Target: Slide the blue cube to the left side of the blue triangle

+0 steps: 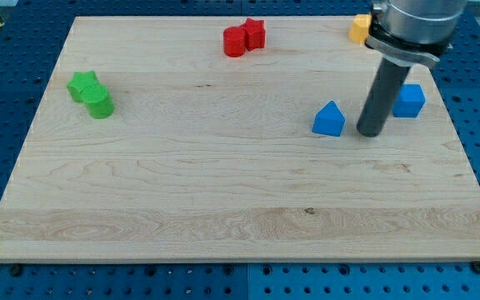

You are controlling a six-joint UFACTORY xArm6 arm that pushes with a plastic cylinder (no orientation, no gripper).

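My tip (371,133) on table (223,192), betw. blue triangle (329,119) at view's left, blue cube (408,100) at right. No gripper fitted. Step: approach. Next: get behind cube, push past triangle.

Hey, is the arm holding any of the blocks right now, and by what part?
Nothing is held. My tip rests on the board between the blue triangle and the blue cube.

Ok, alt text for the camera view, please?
My tip rests on the wooden board between the blue triangle and the blue cube. Red blocks sit top centre, green blocks left, a yellow block top right.
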